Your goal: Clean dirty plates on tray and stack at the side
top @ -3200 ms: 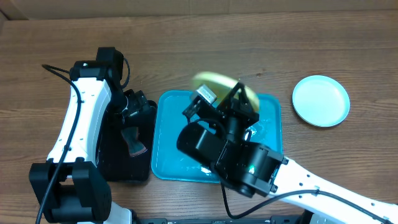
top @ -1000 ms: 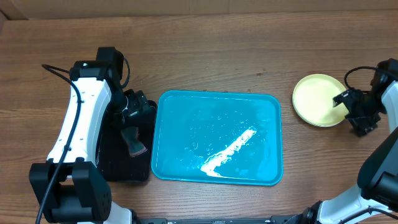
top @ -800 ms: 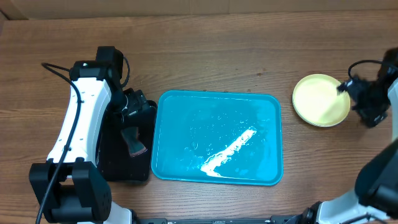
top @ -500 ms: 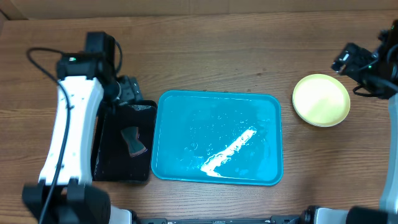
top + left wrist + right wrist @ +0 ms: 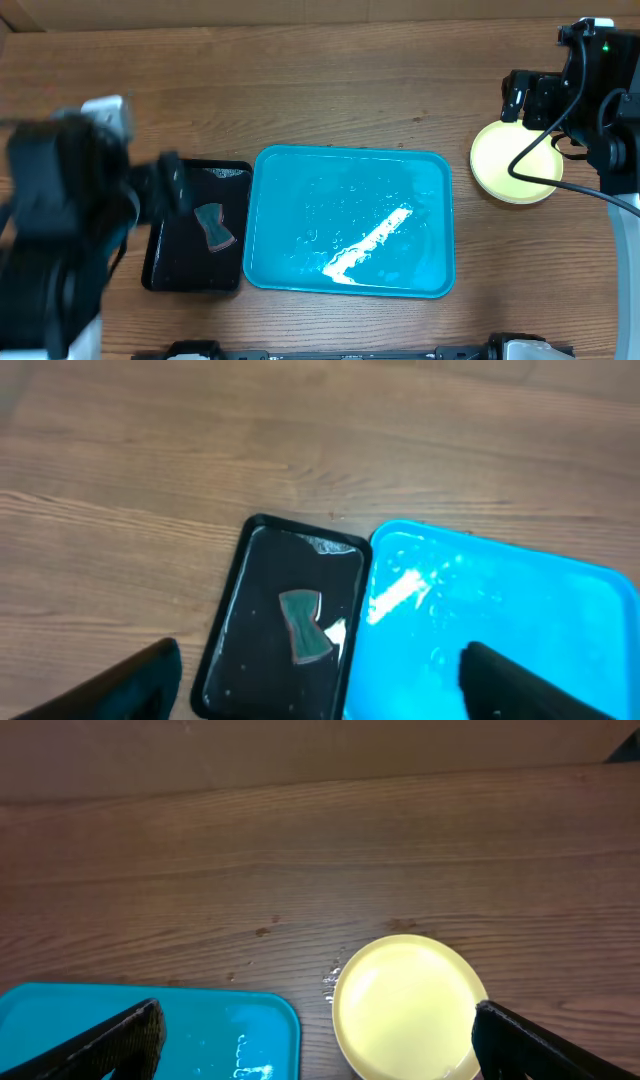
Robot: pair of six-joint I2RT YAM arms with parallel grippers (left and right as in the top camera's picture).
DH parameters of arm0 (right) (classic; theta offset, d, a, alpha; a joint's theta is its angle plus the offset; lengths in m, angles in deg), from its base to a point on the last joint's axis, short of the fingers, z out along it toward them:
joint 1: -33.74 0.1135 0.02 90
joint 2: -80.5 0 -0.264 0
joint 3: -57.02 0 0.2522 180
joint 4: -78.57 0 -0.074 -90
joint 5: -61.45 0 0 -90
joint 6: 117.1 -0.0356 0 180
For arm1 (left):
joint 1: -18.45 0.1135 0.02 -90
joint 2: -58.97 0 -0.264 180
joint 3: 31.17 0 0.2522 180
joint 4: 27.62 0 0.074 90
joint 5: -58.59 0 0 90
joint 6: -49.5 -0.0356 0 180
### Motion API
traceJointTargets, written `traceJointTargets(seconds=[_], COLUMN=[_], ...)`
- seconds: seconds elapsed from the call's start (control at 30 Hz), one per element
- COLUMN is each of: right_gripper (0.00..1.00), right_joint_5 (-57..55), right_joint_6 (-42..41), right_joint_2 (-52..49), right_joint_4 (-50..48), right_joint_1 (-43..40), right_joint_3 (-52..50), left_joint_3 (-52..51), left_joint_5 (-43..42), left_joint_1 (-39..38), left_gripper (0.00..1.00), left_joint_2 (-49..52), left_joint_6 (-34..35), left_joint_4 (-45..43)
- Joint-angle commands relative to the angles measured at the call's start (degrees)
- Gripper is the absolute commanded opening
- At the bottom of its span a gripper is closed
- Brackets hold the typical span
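The cyan tray (image 5: 300,170) lies mid-table and holds only a white smear (image 5: 370,245) and water drops. One yellow-green plate (image 5: 515,162) rests on the wood to its right, its pale centre showing no marks. My right gripper (image 5: 524,95) hovers open above the plate's far side. In the right wrist view its open gripper (image 5: 330,1050) frames the plate (image 5: 405,1005) and the tray's corner (image 5: 150,1030), with nothing held. My left gripper (image 5: 165,188) is motion-blurred at the left. In the left wrist view it (image 5: 320,700) is open and empty above the tray's edge (image 5: 500,620).
A small black tray (image 5: 160,270) lies against the cyan tray's left side with a dark sponge (image 5: 213,225) in it; both show in the left wrist view, the black tray (image 5: 240,650) and sponge (image 5: 303,625). Cardboard lines the table's far edge.
The yellow-green plate, held over the tray before, now lies where the blue plate was. My right arm lifted off it toward the far edge. My left arm pulled back from the black tray.
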Motion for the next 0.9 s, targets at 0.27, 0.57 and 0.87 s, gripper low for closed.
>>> traceJointTargets(seconds=[0.27, 0.57, 0.87], right_gripper=[1.0, 1.0, 1.0], right_joint_5=[-0.7, -0.7, -0.7], right_joint_6=[1.1, 1.1, 1.1], right_joint_2=[0.3, 0.3, 0.3], right_joint_4=[0.0, 0.0, 0.0], right_joint_1=[0.2, 0.2, 0.2], right_joint_3=[1.1, 1.1, 1.1], left_joint_3=[1.0, 0.9, 0.9], left_joint_5=[1.0, 1.0, 1.0], left_joint_1=[-0.4, -0.4, -0.4], left_gripper=[1.0, 1.0, 1.0], left_joint_2=[-8.9, -8.7, -8.7], left_joint_6=[-1.1, -1.1, -1.1], left_joint_4=[4.2, 8.6, 8.5])
